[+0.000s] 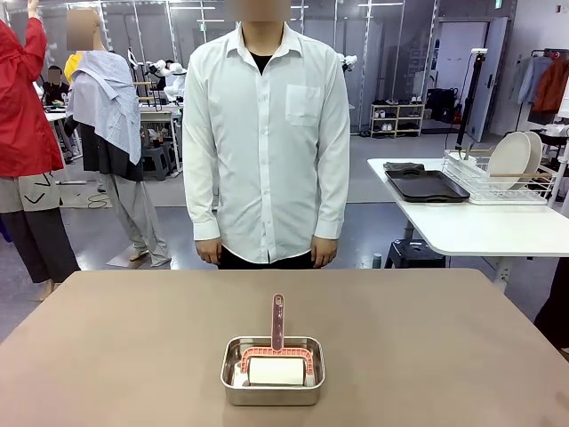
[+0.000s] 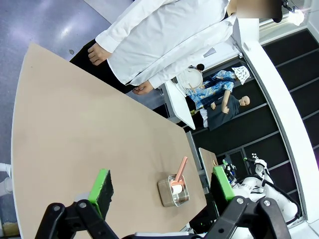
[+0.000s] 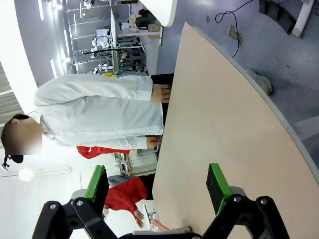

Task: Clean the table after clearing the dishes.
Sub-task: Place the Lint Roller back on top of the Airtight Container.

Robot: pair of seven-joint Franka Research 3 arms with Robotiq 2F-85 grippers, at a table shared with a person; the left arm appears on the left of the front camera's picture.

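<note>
We see the wide matte taupe-brown table (image 1: pixel 133 347) bare except for a small shiny steel rectangular pan (image 1: pixel 273 372) near its front edge, holding a pink-handled roller (image 1: pixel 276 342). Our left gripper (image 2: pixel 162 186) and right gripper (image 3: pixel 157 184) both hang with jaws apart, holding nothing.

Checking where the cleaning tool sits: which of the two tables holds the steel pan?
The brown table, nearest the camera, holds the pan; the white table holds a dish rack.

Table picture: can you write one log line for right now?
taupe-brown table: no dishes | shiny steel pan: holds pink-handled roller | both end effectors: open, holding nothing
</note>
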